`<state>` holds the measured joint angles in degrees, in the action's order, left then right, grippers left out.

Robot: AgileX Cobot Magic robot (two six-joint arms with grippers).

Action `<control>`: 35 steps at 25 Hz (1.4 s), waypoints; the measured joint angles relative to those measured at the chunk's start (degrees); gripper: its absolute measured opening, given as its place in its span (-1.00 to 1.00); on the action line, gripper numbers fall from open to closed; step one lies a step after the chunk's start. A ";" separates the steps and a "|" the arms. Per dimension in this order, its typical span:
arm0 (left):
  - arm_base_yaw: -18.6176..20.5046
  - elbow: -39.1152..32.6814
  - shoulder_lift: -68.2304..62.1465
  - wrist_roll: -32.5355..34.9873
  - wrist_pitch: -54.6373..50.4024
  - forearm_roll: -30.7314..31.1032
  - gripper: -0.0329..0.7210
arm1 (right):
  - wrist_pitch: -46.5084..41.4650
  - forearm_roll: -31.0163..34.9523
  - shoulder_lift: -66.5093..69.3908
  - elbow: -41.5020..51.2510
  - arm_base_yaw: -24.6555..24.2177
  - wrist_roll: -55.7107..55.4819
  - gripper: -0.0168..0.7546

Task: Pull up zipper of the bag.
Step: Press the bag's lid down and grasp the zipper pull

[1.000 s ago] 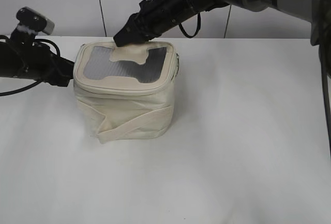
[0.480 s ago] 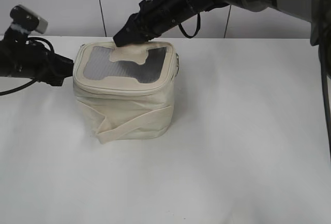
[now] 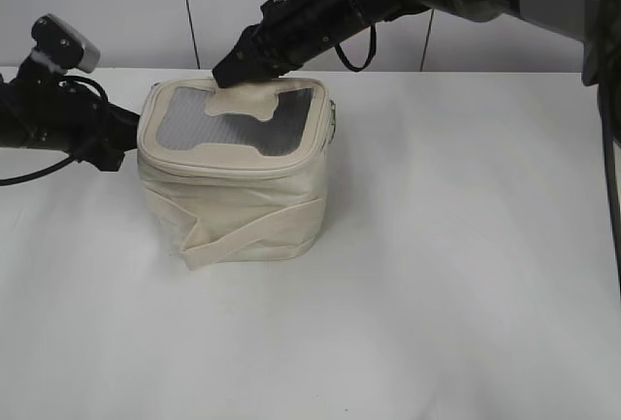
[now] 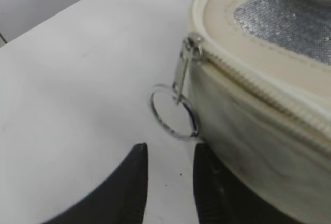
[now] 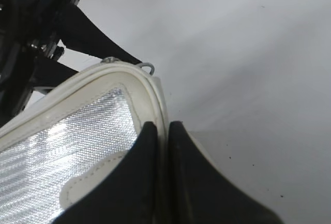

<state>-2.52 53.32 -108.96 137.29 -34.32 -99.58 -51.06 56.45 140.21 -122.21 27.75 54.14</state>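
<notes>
The cream-beige bag (image 3: 238, 197) stands on the white table, its lid with grey panels and an H-shaped cream patch facing up. The zipper (image 4: 248, 84) runs along the lid rim. A silver ring pull (image 4: 173, 113) hangs at the bag's left corner. My left gripper (image 4: 169, 154) is open and empty, its fingertips just short of the ring; it sits left of the bag in the exterior view (image 3: 116, 144). My right gripper (image 5: 159, 128) is shut on the bag's lid rim (image 5: 155, 100) at the far edge, as the exterior view (image 3: 233, 73) also shows. The ring pull (image 5: 148, 68) shows small at the far corner.
The flat cream strap (image 3: 262, 231) crosses the bag's front side. The white table (image 3: 456, 245) stretches right of and in front of the bag. A pale wall with dark seams stands behind.
My left arm has shifted slightly, drawing back to the left and then nearer the bag's left corner. The right gripper and the bag have stayed put.
</notes>
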 joint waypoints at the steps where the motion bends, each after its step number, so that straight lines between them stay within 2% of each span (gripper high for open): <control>1: -0.13 0.04 -0.17 0.22 0.05 -0.06 -0.27 | 0.00 0.00 0.00 0.00 0.00 0.00 -0.85; 29: -0.55 3.57 -1.84 -0.15 -1.06 0.27 -0.31 | 0.14 -0.41 0.00 -0.02 0.00 -0.98 -0.85; 35: -1.28 6.35 -2.04 -0.15 -1.00 0.43 -0.31 | 0.14 -0.41 0.00 -0.02 0.00 -1.06 -0.85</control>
<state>-3.80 59.67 -111.00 137.15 -35.32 -99.14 -50.92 56.04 140.21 -122.23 27.75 53.08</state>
